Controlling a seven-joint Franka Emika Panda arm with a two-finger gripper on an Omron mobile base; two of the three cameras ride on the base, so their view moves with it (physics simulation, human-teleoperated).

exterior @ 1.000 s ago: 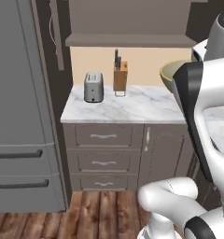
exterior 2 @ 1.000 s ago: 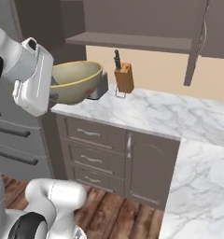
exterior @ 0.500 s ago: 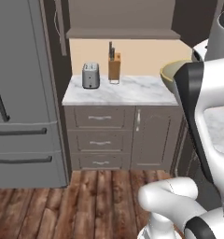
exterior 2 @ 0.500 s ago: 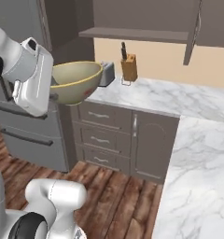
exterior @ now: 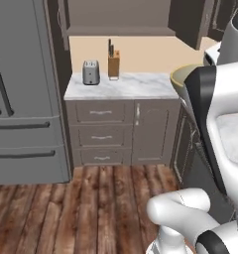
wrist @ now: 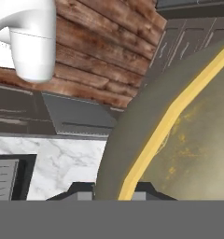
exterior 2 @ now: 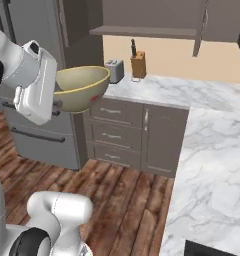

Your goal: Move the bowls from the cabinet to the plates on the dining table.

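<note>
One bowl: the olive-tan bowl (exterior 2: 81, 88) hangs in the air at the arm's end, over the wood floor (exterior 2: 123, 200), well apart from the counter (exterior 2: 192, 95).
Gripper: the gripper (wrist: 115, 190) is clamped on the bowl's rim, one finger (wrist: 81, 191) on the outer wall, the other inside.
Handling: I judge it stiff, hard and smooth, likely breakable; held by one edge, it could tilt or slip if swung fast.
Hold: the rim is the only workable place; the wall is too wide.
Surroundings: a toaster (exterior: 91, 72) and knife block (exterior: 113, 62) stand on the counter.
Hidden: the arm covers most of the bowl in the left base view; a dark corner (exterior 2: 212, 248) at the marble's edge is cut off.
</note>
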